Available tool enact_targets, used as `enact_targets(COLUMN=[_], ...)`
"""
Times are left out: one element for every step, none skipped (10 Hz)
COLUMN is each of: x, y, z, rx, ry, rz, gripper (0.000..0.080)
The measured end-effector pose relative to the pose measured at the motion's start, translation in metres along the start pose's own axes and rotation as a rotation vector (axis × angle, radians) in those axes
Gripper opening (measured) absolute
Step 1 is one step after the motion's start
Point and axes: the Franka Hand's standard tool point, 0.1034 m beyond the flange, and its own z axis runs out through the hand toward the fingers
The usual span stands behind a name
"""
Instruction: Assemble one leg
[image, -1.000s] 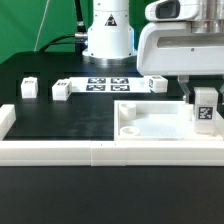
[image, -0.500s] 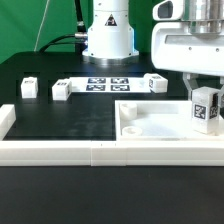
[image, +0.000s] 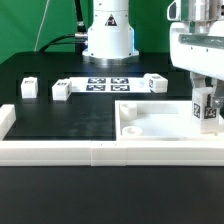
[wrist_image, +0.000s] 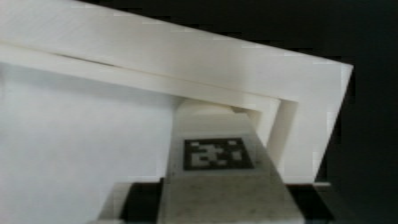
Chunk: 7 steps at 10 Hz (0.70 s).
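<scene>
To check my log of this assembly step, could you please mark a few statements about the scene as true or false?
1. The pincer is shut on a tagged leg. True.
2. Three loose legs lie on the black table. True.
3. The held leg is at the exterior view's left end of the square panel. False: it is at the panel's right end.
4. The marker board lies on the square panel. False: it lies on the table behind the panel.
</scene>
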Motion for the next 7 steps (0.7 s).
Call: enact_targets(x=[0.0,0.0,-0.0009,-0.0018,-0.0011,-0.0018,-0.0019], y=[-0.0001,-0.0004,-0.0007,-0.0009,-0.0009,-0.0018,-0.003], z=[0.0,-0.0003,-0.0003,0.0002,0.0018,0.0026,0.0017], rx=[0.0,0.001,0.001,0.003,0.004,0.004,0.003], ry=[0.0,0.0,0.001,0.0,0.003,0.003,0.004], rz=[-0.052,-0.09,-0.219,-0.358,-0.5,-0.621,-0.734], gripper=[0.0386,0.0524,0.061,0.061,0.0643,0.0648,0.0648])
